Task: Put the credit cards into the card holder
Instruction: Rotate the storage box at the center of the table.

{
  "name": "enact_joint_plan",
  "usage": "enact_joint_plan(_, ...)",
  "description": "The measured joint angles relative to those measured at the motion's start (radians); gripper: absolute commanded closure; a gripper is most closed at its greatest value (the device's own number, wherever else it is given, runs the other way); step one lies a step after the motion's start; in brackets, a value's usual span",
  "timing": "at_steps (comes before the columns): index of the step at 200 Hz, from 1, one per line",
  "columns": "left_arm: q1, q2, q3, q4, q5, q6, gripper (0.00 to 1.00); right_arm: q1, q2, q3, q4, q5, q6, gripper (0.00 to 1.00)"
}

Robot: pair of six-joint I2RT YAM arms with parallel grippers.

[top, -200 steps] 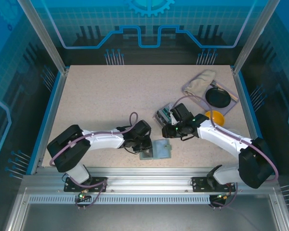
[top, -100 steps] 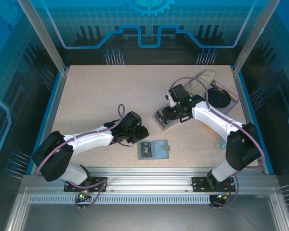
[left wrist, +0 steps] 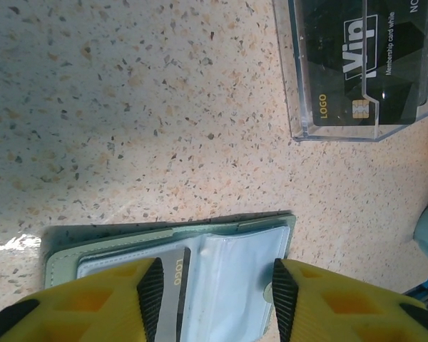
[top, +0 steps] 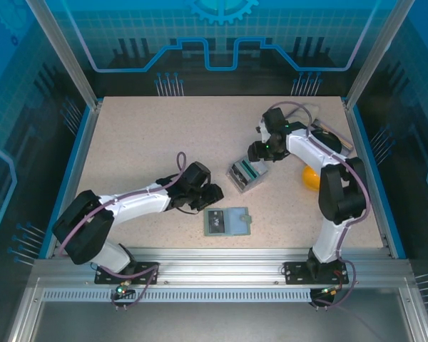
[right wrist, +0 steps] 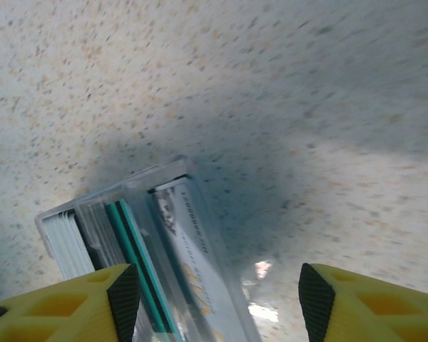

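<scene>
right gripper (top: pixel 256 152), now wider, has backed off the clear box (top: pixel 245 174).

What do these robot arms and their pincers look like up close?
The left arm and right arm have white shells, black joints and a mauve cable looping alongside. The left gripper and right gripper have yellow fingers with black pads.

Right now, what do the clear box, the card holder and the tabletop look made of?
Clear box: hard transparent plastic, glossy; the black card reads through its wall. Card holder: soft grey-green cover, matte, maybe faux leather; its inner sleeves look like shiny clear vinyl. Tabletop: speckled beige, probably stone-look laminate, with faint glare.
</scene>
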Motion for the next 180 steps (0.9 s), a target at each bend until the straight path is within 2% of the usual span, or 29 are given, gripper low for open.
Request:
enact_joint_plan(44, 0.049, 0.022, 0.000, 0.039, 0.039, -0.001, 0.46, -0.001, 0.019, -0.048, 0.032, -0.219, 0.032, 0.39)
enact_joint_plan(73, 0.093, 0.058, 0.019, 0.061, 0.074, 0.000, 0.42, 0.006, -0.029, -0.122, 0.048, -0.282, 0.062, 0.38)
enact_joint_plan(103, 0.130, 0.126, 0.079, 0.083, 0.103, 0.001, 0.41, 0.036, -0.102, -0.132, 0.016, -0.141, 0.065, 0.39)
enact_joint_plan(118, 0.142, 0.162, 0.118, 0.095, 0.116, 0.002, 0.41, 0.060, -0.152, -0.132, 0.008, -0.051, 0.053, 0.44)
enact_joint_plan(130, 0.147, 0.195, 0.153, 0.102, 0.126, 0.003, 0.43, 0.080, -0.191, -0.132, 0.007, -0.002, 0.040, 0.50)
enact_joint_plan(152, 0.153, 0.252, 0.207, 0.111, 0.140, 0.003, 0.50, 0.128, -0.224, -0.124, 0.005, 0.061, 0.023, 0.54)
enact_joint_plan(180, 0.153, 0.307, 0.236, 0.113, 0.143, 0.000, 0.53, 0.201, -0.219, -0.123, 0.002, 0.111, 0.002, 0.57)
